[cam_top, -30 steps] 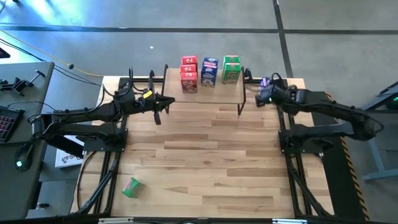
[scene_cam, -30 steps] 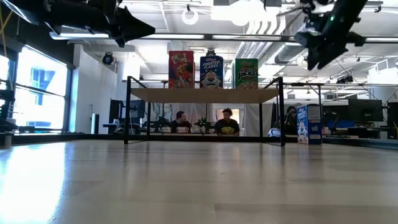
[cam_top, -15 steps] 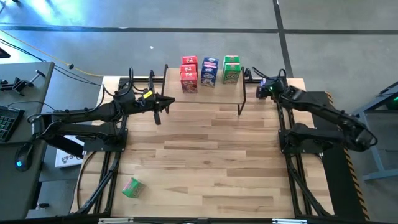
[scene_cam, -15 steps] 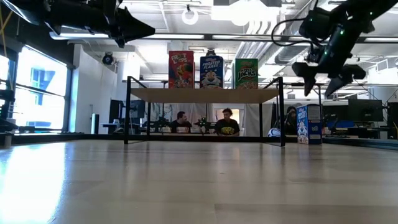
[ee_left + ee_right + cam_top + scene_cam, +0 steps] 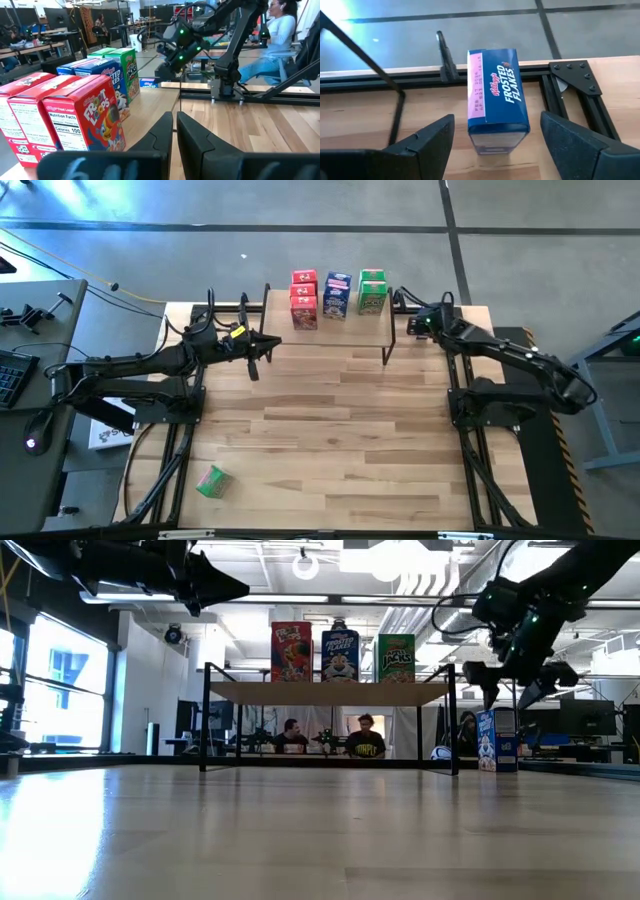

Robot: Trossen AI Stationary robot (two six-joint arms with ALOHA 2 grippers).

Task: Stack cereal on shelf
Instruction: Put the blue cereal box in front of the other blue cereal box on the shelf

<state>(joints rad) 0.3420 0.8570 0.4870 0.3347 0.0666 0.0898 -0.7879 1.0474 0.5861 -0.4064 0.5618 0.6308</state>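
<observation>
Shelf (image 5: 330,692): light wood top board, thin black legs. On it, red boxes (image 5: 303,298), blue boxes (image 5: 337,293) and green boxes (image 5: 372,290), all printed. Separate blue box (image 5: 497,95): pink side strip, white lettering. Green box (image 5: 211,481) lies on the pale, wood-grained desk (image 5: 330,440). Both arms dark; fingers (image 5: 427,140) black.

Left pincer (image 5: 174,131) base blurred, cropped

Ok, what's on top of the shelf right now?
On the shelf stand red cereal boxes, blue ones and green ones in three rows. The low view shows only each row's front box; those behind are covered there.
</observation>
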